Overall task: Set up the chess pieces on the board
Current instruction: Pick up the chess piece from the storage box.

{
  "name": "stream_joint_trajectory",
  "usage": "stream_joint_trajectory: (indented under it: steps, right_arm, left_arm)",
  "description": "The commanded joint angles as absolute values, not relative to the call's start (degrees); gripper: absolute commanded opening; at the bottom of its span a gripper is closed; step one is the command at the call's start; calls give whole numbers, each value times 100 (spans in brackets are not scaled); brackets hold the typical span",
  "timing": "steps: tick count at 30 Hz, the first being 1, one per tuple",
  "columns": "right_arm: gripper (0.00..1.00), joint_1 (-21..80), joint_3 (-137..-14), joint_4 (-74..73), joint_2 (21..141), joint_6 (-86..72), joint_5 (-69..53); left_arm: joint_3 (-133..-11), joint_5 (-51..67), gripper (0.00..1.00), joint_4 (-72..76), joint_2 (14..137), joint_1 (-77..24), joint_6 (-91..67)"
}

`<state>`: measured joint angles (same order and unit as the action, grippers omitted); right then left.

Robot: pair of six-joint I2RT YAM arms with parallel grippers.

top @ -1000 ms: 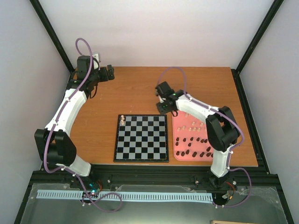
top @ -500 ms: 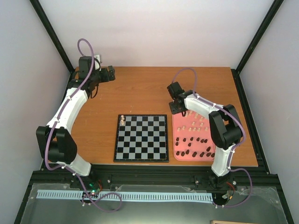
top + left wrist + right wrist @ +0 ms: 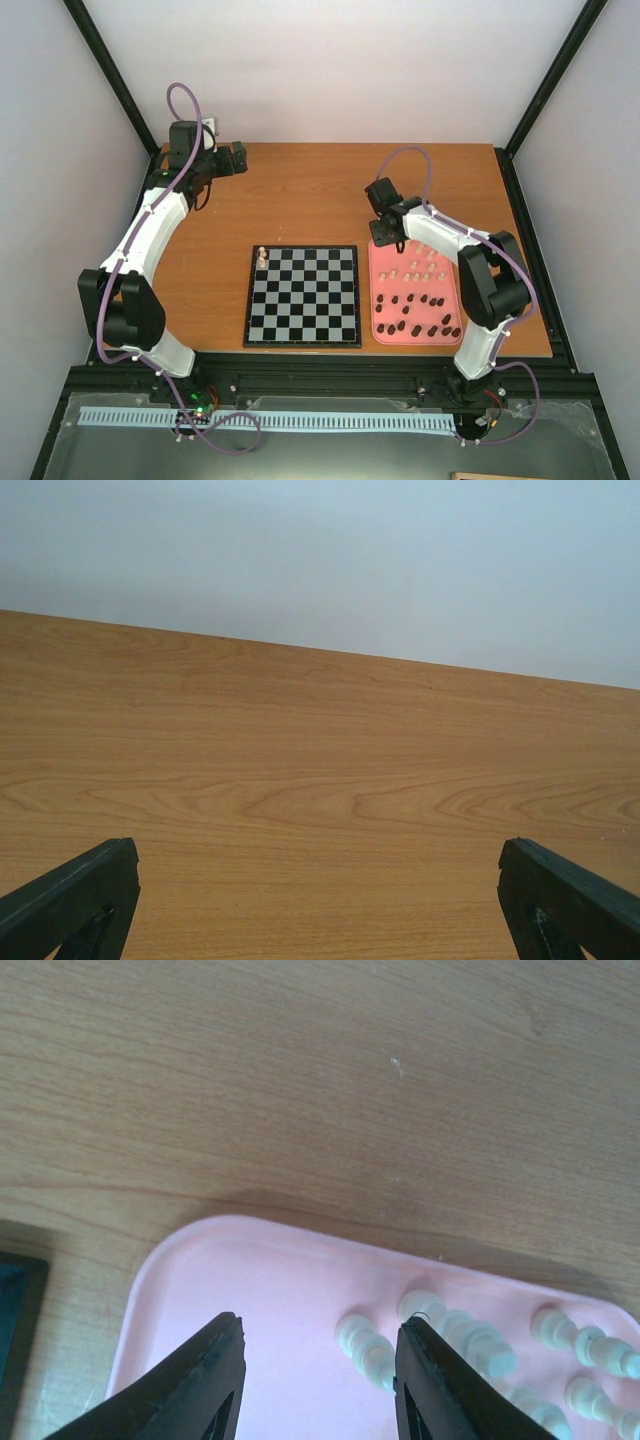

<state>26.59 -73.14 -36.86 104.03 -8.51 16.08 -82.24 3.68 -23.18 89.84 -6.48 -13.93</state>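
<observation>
The left gripper (image 3: 238, 157) gapes wide and empty at upper left, while the right gripper (image 3: 320, 1335), half-open and holding nothing, hovers over the top-left corner of the pink tray (image 3: 380, 275) of chess pieces (image 3: 410, 300), right of the central board (image 3: 303, 297) with cream pieces (image 3: 262, 257) at its upper-left corner.

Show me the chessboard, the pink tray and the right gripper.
chessboard (image 3: 303, 296), top view, a middle square.
pink tray (image 3: 270, 1270), right wrist view, bare floor.
right gripper (image 3: 322, 1322), right wrist view, midway between fingertips.

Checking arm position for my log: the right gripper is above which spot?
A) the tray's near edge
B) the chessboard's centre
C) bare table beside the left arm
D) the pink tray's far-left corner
D: the right gripper hangs open and empty over the far-left corner of the pink tray, with cream pieces just beside it.
</observation>
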Motion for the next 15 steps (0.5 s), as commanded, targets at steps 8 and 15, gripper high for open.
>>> stream_joint_trajectory:
  steps: [8,15]
  right_arm:
    - [41,2226,-6898,-3300,9246,-1231,1978]
    - [41,1641,-6840,-3388,9401,-1290,1961]
  left_arm:
    - [-8445,509,100,-2228,8984,-661,-1450]
    - [-8435,553,100,-2204,8994,-659,-1464]
